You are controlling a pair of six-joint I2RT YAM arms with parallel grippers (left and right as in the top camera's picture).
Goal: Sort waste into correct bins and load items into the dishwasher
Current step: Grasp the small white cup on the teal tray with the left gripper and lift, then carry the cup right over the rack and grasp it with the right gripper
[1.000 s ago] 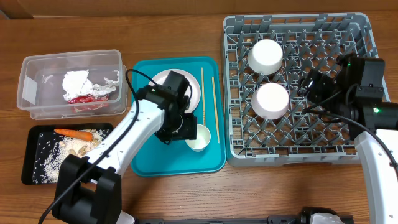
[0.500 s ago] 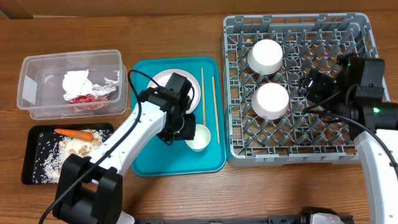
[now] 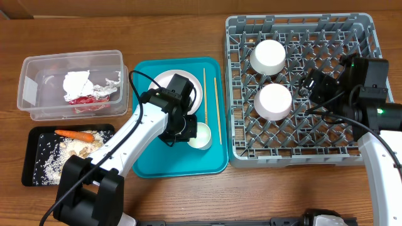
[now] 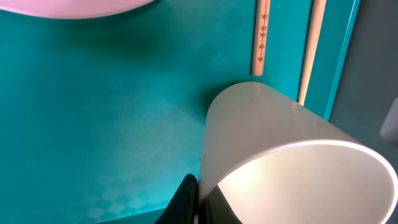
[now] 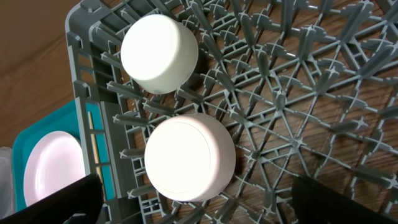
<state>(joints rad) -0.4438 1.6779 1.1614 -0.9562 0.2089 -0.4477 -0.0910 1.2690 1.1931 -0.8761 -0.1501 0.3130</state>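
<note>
Left wrist: L tool (image 4: 198, 200) pinches cup (image 4: 280, 143) rim.

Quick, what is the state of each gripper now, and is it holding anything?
Left gripper: closed on the small white cup.
Right gripper: open, holding nothing, above the grey plastic dish rack.
</note>
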